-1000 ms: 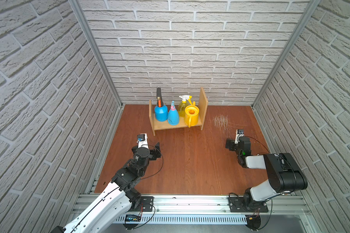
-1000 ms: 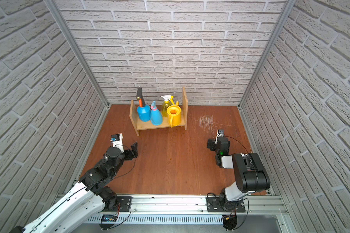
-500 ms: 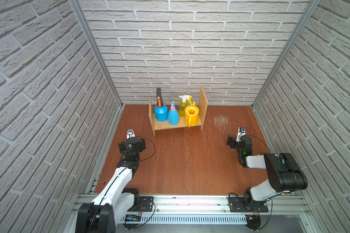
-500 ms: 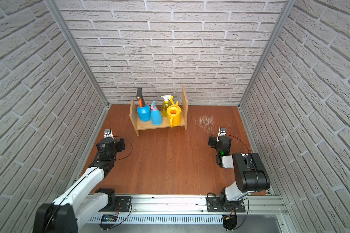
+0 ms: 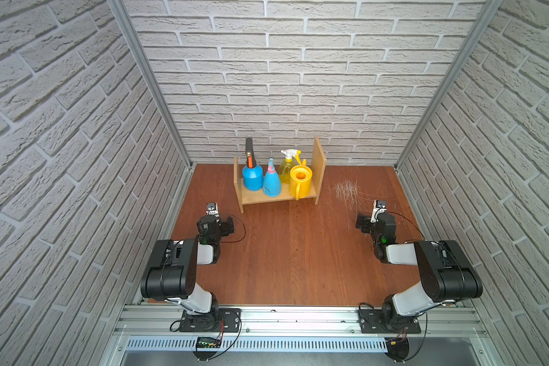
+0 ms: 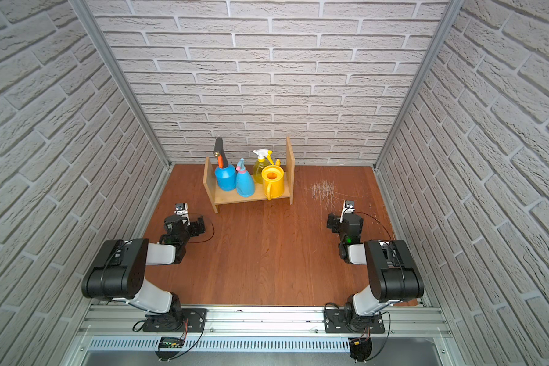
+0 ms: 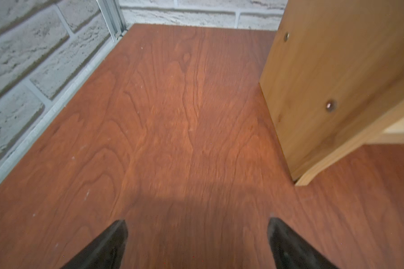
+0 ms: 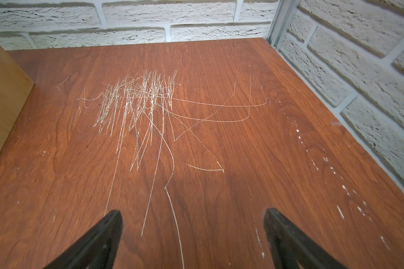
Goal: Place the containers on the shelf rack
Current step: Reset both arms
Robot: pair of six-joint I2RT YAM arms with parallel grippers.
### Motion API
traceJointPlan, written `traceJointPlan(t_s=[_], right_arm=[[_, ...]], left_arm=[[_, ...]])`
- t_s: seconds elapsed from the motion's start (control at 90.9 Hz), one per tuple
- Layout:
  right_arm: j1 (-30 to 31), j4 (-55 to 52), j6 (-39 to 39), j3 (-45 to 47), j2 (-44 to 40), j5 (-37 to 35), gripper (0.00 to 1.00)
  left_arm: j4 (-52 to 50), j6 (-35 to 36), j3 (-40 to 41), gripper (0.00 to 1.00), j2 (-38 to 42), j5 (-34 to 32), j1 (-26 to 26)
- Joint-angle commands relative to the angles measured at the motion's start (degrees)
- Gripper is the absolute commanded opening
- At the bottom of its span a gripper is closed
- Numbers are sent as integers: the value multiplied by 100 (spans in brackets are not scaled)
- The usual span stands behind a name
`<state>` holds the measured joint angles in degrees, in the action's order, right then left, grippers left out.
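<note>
In both top views the light-wood shelf rack [image 5: 260, 199] [image 6: 233, 199] stands at the back of the table. On its board, left to right, stand the blue pump sprayer [image 5: 252, 179] [image 6: 225, 179], the blue-pink teardrop bottle [image 5: 271, 184] [image 6: 245, 185], the translucent yellow trigger bottle [image 5: 285, 171] [image 6: 258, 171] and the yellow watering can [image 5: 301, 184] [image 6: 274, 184]. My left gripper [image 5: 227, 226] [image 7: 197, 223] is open and empty, low over the table in front of the rack's left panel [image 7: 324, 81]. My right gripper [image 5: 362, 223] [image 8: 191, 213] is open and empty, to the right of the rack.
A patch of pale scratches [image 5: 346, 190] [image 8: 138, 102] marks the wooden table [image 5: 298, 263] right of the rack. Brick walls close in the back and both sides. An aluminium rail [image 5: 298, 320] carrying both arm bases runs along the front.
My left arm has drawn back and folded up near its base, its gripper swinging left and then settling in front of the rack's left panel. The right arm has hardly moved.
</note>
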<state>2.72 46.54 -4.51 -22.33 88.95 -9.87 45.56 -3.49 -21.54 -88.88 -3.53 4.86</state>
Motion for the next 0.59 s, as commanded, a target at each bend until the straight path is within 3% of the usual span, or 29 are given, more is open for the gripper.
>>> traceJointPlan(t_s=[0.0,0.286,0.583], right_arm=[[-22,172,-41,-68,-131,-49,99],[-17,184,-41,-63,-132,-46,99],[-18,181,-41,-67,-132,-47,99]], left_arm=[[345,-29,-131,98,32,109,32],[478,82,-49,98,51,-163,-121],[1876,359,673,98,48,-676,-490]])
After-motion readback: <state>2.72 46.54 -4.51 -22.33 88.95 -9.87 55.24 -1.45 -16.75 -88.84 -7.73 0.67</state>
